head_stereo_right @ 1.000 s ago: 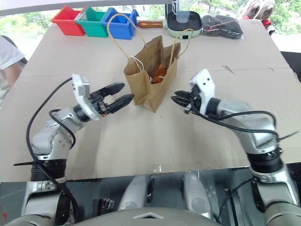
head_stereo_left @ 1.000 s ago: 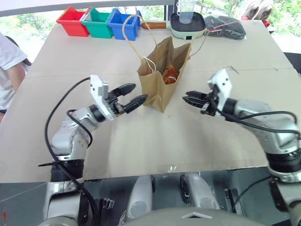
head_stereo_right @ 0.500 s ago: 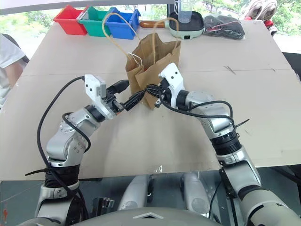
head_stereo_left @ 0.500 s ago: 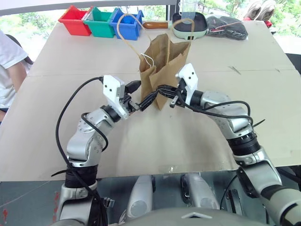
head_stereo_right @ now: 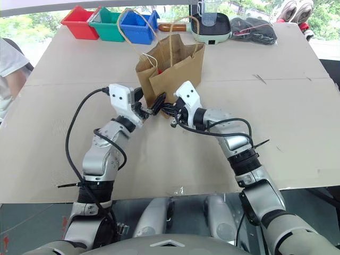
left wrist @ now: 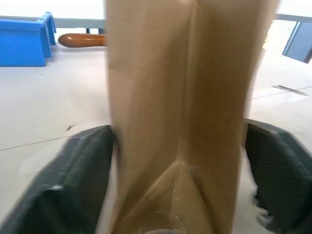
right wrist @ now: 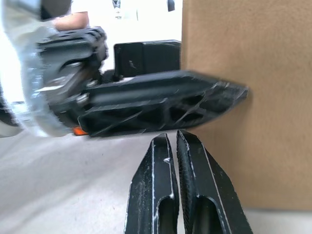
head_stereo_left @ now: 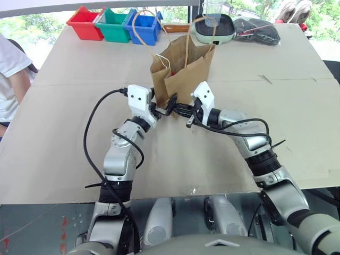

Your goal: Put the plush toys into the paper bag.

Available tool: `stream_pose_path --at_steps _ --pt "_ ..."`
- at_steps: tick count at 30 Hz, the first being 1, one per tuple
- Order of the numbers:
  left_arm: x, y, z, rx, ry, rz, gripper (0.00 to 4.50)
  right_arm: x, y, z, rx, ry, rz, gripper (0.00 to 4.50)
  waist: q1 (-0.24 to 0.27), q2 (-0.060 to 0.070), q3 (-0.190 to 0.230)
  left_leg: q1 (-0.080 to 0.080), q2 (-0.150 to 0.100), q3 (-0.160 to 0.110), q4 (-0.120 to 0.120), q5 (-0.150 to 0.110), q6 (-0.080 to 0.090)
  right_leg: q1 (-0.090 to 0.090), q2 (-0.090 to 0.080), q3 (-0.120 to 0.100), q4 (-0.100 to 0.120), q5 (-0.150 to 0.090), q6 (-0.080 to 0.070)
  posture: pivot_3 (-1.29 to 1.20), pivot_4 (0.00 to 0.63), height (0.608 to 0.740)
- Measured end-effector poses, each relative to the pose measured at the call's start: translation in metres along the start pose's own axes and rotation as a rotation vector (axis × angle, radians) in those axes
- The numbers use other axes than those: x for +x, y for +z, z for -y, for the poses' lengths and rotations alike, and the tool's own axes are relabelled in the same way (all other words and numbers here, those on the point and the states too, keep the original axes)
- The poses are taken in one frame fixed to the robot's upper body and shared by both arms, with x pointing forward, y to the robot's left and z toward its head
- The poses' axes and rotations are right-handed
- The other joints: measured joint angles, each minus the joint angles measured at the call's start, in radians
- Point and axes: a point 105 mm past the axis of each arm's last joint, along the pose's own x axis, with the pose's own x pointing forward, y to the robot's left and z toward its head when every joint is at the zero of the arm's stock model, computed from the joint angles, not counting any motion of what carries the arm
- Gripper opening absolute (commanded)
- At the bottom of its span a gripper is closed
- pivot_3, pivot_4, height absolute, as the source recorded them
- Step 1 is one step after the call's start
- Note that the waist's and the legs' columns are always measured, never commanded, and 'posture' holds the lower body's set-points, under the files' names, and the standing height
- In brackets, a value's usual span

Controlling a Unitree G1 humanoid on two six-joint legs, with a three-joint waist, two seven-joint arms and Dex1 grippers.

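- Jaws: left gripper [left wrist: 180, 146] stands spread, one black finger on each side of the paper bag's [head_stereo_left: 183, 74] near corner; whether the pads already press the paper I cannot tell. Right gripper [right wrist: 174, 146] has its two fingers pressed together, holding nothing, tips just beside the bag wall and just under a finger of the left gripper.
- Both grippers crowd the same low corner of the bag, near the table [head_stereo_left: 175, 159]. Judgement: if either pushes further, fingers could collide or pinch each other instead of paper.
- Bag stands upright but leaning and creased, mouth open, loop handles [head_stereo_left: 139, 24] flopped toward the blue bin [head_stereo_left: 144, 29].
- Toys: a speck of red inside the bag mouth may be one of the plush toys; too hidden to be sure. No toy lies on the open table.
- Risk, as I read it: a squeeze low on a light, top-heavy bag could tip it over and spill whatever is inside.
- Risk: pinching a thin fold could tear or crumple the corner, closing the mouth.
- Sleeve of a person [head_stereo_left: 10, 69] at the table's left edge, well apart.
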Motion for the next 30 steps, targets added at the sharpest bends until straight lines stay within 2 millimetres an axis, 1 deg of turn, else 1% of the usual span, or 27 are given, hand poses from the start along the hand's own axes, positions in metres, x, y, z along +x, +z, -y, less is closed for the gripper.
stream_pose_path --at_steps 1,2,3,4,5,7,8,9,10,11,12,13,14,16,18,19,22,23,25,27,29,30 --pt "0.001 0.0 0.001 0.003 -0.013 0.006 2.36 -0.007 0.0 -0.002 -0.031 -0.002 0.001 0.24 0.002 0.0 0.0 0.0 0.0 0.0 0.0 0.0 0.0 0.0 0.0 0.0 0.0 0.0 0.0 0.0 0.15 0.74" --pt "0.001 -0.001 0.001 0.006 -0.026 0.01 1.77 -0.014 -0.001 -0.005 -0.057 -0.002 0.001 0.63 0.003 0.0 0.0 0.0 0.0 0.0 0.0 0.0 0.0 0.0 0.0 0.0 0.0 0.0 0.0 0.0 0.15 0.74" --pt "0.001 -0.001 0.0 0.011 -0.036 0.011 1.3 -0.019 0.0 -0.007 -0.071 -0.001 0.004 1.0 0.003 0.0 0.0 0.0 0.0 0.0 0.0 0.0 0.0 0.0 0.0 0.0 0.0 0.0 0.0 0.0 0.15 0.74" --pt "0.002 -0.001 0.0 0.016 -0.054 0.014 1.04 -0.024 0.001 -0.009 -0.081 -0.003 0.011 1.24 0.004 0.0 0.0 0.0 0.0 0.0 0.0 0.0 0.0 0.0 0.0 0.0 0.0 0.0 0.0 0.0 0.15 0.74" --pt "0.002 0.0 -0.003 0.028 -0.068 0.017 0.54 -0.031 0.005 -0.012 -0.098 0.001 0.024 1.73 0.003 0.0 0.0 0.0 0.0 0.0 0.0 0.0 0.0 0.0 0.0 0.0 0.0 0.0 0.0 0.0 0.15 0.74" --pt "0.002 0.004 -0.005 0.047 -0.118 0.027 0.06 -0.045 0.01 -0.016 -0.129 -0.005 0.037 2.32 0.003 0.0 0.0 0.0 0.0 0.0 0.0 0.0 0.0 0.0 0.0 0.0 0.0 0.0 0.0 0.0 0.15 0.74" --pt "0.001 0.008 -0.008 0.059 -0.156 0.039 0.0 -0.057 0.014 -0.016 -0.156 -0.017 0.046 2.88 0.002 0.0 0.0 0.0 0.0 0.0 0.0 0.0 0.0 0.0 0.0 0.0 0.0 0.0 0.0 0.0 0.15 0.74" --pt "-0.001 0.011 -0.011 0.063 -0.177 0.047 0.0 -0.064 0.018 -0.015 -0.172 -0.031 0.053 3.34 0.001 0.0 0.0 0.0 0.0 0.0 0.0 0.0 0.0 0.0 0.0 0.0 0.0 0.0 0.0 0.0 0.15 0.74" --pt "-0.001 0.013 -0.011 0.064 -0.212 0.049 0.0 -0.071 0.02 -0.015 -0.187 -0.047 0.059 3.64 0.001 0.0 0.0 0.0 0.0 0.0 0.0 0.0 0.0 0.0 0.0 0.0 0.0 0.0 0.0 0.0 0.15 0.74" --pt "-0.003 0.015 -0.012 0.067 -0.243 0.05 0.0 -0.077 0.023 -0.014 -0.202 -0.061 0.061 3.64 0.002 0.0 0.0 0.0 0.0 0.0 0.0 0.0 0.0 0.0 0.0 0.0 0.0 0.0 0.0 0.0 0.15 0.74" --pt "-0.002 0.018 -0.01 0.06 -0.306 0.05 0.0 -0.088 0.024 -0.014 -0.229 -0.078 0.053 3.64 0.005 0.0 0.0 -0.001 0.0 -0.001 0.0 0.0 0.0 0.0 0.0 -0.001 0.0 0.0 0.0 0.0 0.15 0.74" --pt "-0.006 0.025 -0.015 0.072 -0.395 0.041 0.0 -0.108 0.019 -0.013 -0.27 -0.104 0.009 3.64 0.011 -0.001 0.0 -0.001 0.0 -0.001 0.001 0.0 0.0 0.0 0.001 -0.002 -0.001 0.0 0.0 0.0 0.15 0.74" --pt "-0.009 0.03 -0.02 0.082 -0.44 0.039 0.0 -0.119 0.016 -0.011 -0.284 -0.122 -0.018 3.64 0.012 -0.001 0.0 -0.001 0.0 -0.001 0.001 0.0 0.0 0.0 0.001 -0.002 -0.001 0.0 0.0 0.0 0.15 0.74" --pt "-0.016 0.041 -0.03 0.107 -0.55 0.027 0.0 -0.14 0.01 -0.009 -0.294 -0.153 -0.066 3.64 0.014 0.0 0.0 -0.001 0.0 0.0 0.001 0.0 0.0 0.0 0.001 -0.001 -0.001 0.0 0.0 0.0 0.15 0.74" --pt "-0.021 0.049 -0.037 0.116 -0.675 0.004 0.0 -0.159 0.009 -0.011 -0.293 -0.169 -0.09 3.64 0.014 0.0 0.0 0.0 0.0 0.0 0.001 0.0 0.0 0.001 0.001 -0.001 -0.001 0.0 0.0 0.0 0.15 0.74" --pt "-0.023 0.05 -0.039 0.116 -0.725 -0.002 0.0 -0.165 0.011 -0.012 -0.295 -0.177 -0.098 3.64 0.013 0.0 0.0 0.002 0.0 0.001 0.001 0.0 0.0 0.002 0.001 0.0 -0.001 0.0 0.0 0.0 0.15 0.74" --pt "-0.028 0.044 -0.039 0.089 -0.83 -0.021 0.0 -0.177 0.014 -0.012 -0.293 -0.202 -0.108 3.64 0.012 0.0 0.0 0.002 0.0 0.001 0.001 0.0 0.0 0.003 0.001 0.0 -0.001 0.0 0.0 0.0 0.15 0.74" --pt "-0.03 0.039 -0.037 0.077 -0.888 -0.04 0.0 -0.184 0.014 -0.013 -0.285 -0.217 -0.12 3.64 0.013 -0.001 0.0 0.002 0.0 0.001 0.001 0.0 0.0 0.003 0.002 0.0 -0.001 0.0 0.0 0.0 0.15 0.74" --pt "-0.034 0.032 -0.036 0.071 -0.943 -0.065 0.0 -0.192 0.014 -0.013 -0.276 -0.237 -0.135 3.64 0.014 -0.001 0.0 0.002 0.0 0.001 0.001 0.0 0.0 0.003 0.001 0.0 -0.001 0.0 0.0 0.0 0.15 0.74" --pt "-0.038 0.018 -0.034 0.065 -0.979 -0.114 0.0 -0.199 0.014 -0.018 -0.255 -0.25 -0.133 3.64 0.014 -0.001 0.0 0.002 0.0 0.001 0.001 0.0 0.0 0.002 0.001 0.001 -0.001 0.0 0.0 0.0 0.15 0.74" --pt "-0.037 0.013 -0.033 0.057 -0.992 -0.124 0.0 -0.2 0.013 -0.022 -0.242 -0.247 -0.133 3.64 0.014 -0.001 0.0 0.002 0.0 0.001 0.001 0.0 0.0 0.002 0.002 0.001 0.0 0.0 0.0 0.0 0.15 0.74" --pt "-0.036 0.012 -0.033 0.059 -0.994 -0.122 0.33 -0.202 0.012 -0.023 -0.237 -0.25 -0.136 3.68 0.014 -0.001 0.0 0.002 0.0 0.001 0.002 0.0 0.0 0.003 0.002 0.001 0.0 0.0 0.0 0.0 0.15 0.74"
